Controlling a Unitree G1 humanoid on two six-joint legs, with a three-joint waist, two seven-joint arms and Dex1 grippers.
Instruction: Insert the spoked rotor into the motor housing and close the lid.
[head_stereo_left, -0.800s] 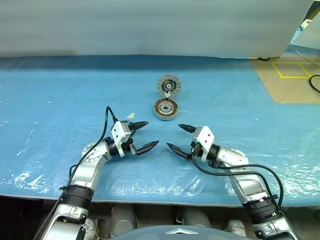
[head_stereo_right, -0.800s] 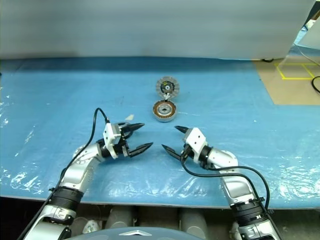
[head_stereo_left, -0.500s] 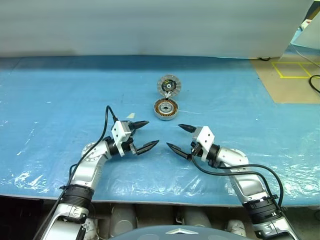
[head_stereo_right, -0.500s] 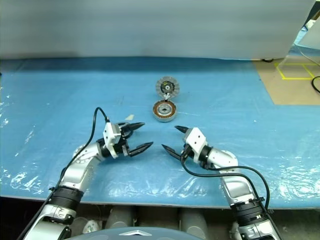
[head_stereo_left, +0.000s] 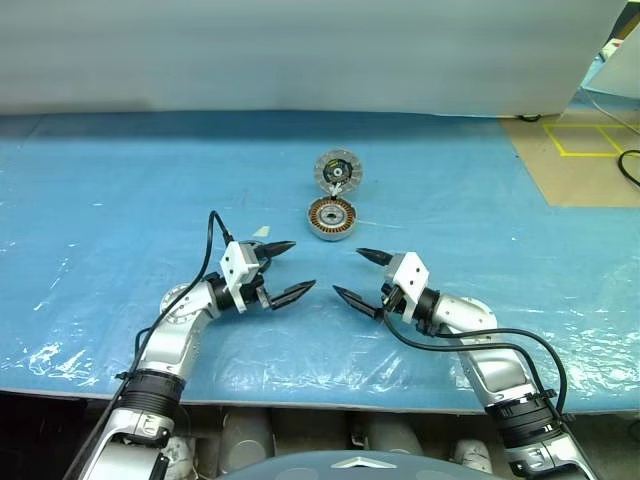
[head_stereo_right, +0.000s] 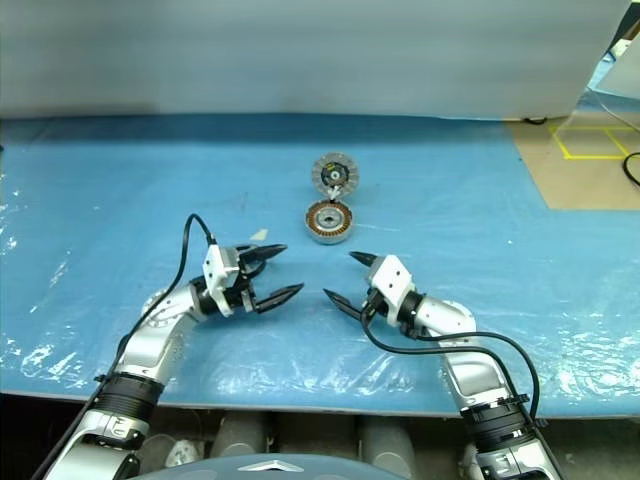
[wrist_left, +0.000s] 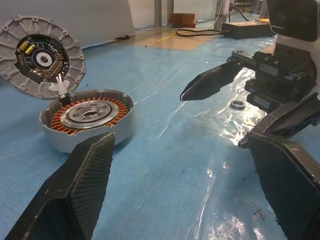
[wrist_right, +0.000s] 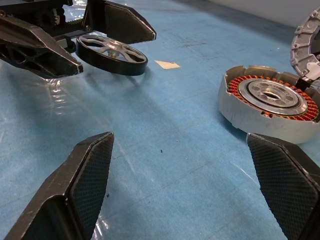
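The motor housing (head_stereo_left: 331, 218), a silver cup ringed with copper windings, lies on the blue sheet ahead of both grippers. Just behind it the ribbed lid (head_stereo_left: 338, 170) stands tilted up, its dark inner face (wrist_left: 42, 55) toward me. The spoked rotor (wrist_right: 112, 52), black-rimmed with silver spokes, lies flat on the sheet behind the left gripper, partly hidden under the left gripper. My left gripper (head_stereo_left: 301, 266) and right gripper (head_stereo_left: 347, 272) hover open and empty, pointing at each other a short gap apart, nearer to me than the housing.
A small metal ring (wrist_left: 237, 104) lies on the sheet near the right gripper. A scrap of pale tape (wrist_right: 167, 64) sits between rotor and housing. The blue sheet (head_stereo_left: 120, 200) stretches wide on both sides; a tan floor with yellow lines (head_stereo_left: 580, 150) lies far right.
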